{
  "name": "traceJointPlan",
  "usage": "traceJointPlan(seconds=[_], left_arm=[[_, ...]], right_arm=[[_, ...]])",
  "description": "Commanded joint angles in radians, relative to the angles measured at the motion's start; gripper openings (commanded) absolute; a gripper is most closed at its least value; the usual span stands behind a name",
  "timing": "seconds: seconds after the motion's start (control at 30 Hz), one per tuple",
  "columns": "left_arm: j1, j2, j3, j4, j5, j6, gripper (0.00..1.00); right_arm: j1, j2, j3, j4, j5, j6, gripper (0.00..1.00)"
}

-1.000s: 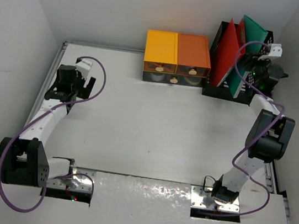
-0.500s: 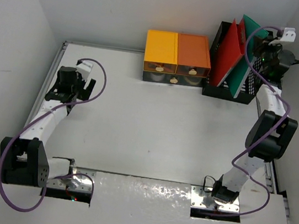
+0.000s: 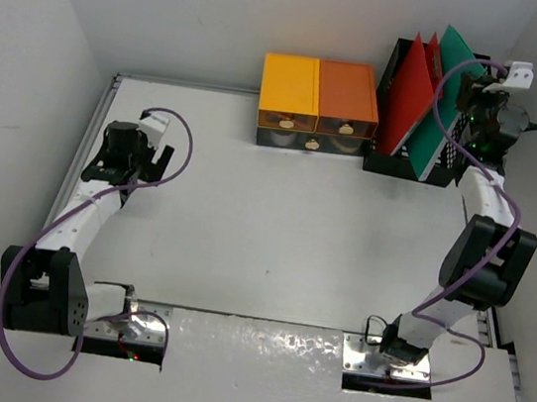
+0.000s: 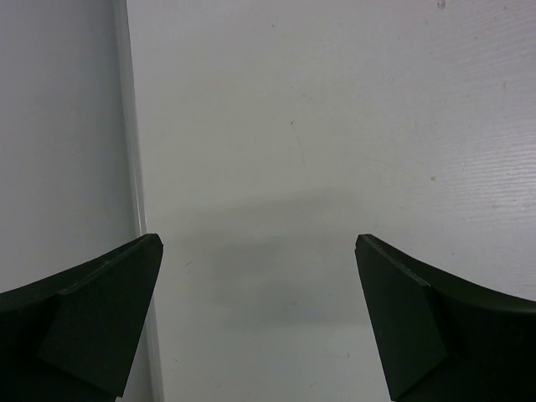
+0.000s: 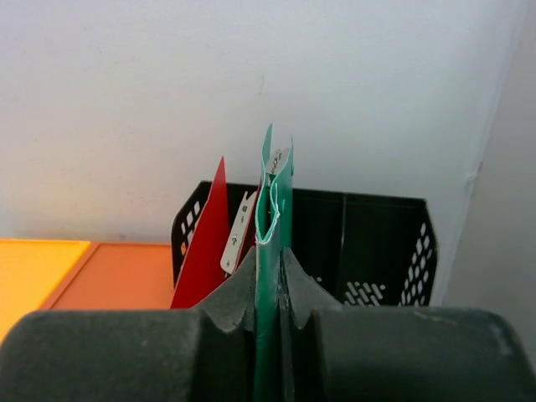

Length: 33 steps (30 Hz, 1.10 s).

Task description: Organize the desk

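While the left gripper [image 3: 151,157] hangs low over the left side of the desk [image 3: 274,232], the right gripper [image 3: 479,91] is up at the far right corner, at the black mesh rack [image 3: 408,169].

Left side: jaws spread wide, nothing between them. The left wrist view shows both dark fingers [image 4: 100,322] framing bare white tabletop [image 4: 335,126], with a thin rail running along the left edge and a soft shadow underneath.

Right side: the jaws are pinched tight on the green folder [image 5: 270,219]. In the right wrist view the two fingertips [image 5: 239,297] press the folder's edge from either side, leaving only the thin sheet between them. The folder stands on edge and rises past the fingers toward the white wall. From above it leans left [image 3: 459,58], over the top of the rack. Its bottom edge is hidden, so whether it sits in the rack or hangs clear I cannot tell.

Rack contents: a red folder [image 3: 406,90] leaning right in the left part, just beside the green one; a white tag shows between them in the wrist view.

Desk: the big white surface spans the whole workspace. An orange-and-yellow drawer unit [image 3: 319,93] stands at the far edge, just left of the rack.
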Motion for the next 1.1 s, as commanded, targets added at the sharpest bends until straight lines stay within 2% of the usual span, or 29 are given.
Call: traceJointPlan(seconds=[0.0, 0.47, 0.93, 1.07], left_arm=[[0.013, -0.016, 0.008, 0.010, 0.026, 0.008, 1.00], [0.016, -0.016, 0.072, -0.032, 0.016, -0.009, 1.00], [0.018, -0.019, 0.058, -0.035, -0.006, 0.008, 1.00], [0.018, -0.025, 0.052, -0.035, -0.006, 0.014, 1.00]], right_arm=[[0.003, -0.090, -0.065, 0.267, 0.082, -0.008, 0.00], [0.022, -0.015, -0.050, 0.506, 0.216, 0.017, 0.00], [0.085, 0.119, -0.177, 0.712, 0.259, -0.077, 0.00], [0.087, 0.130, -0.223, 0.712, 0.271, -0.120, 0.00]])
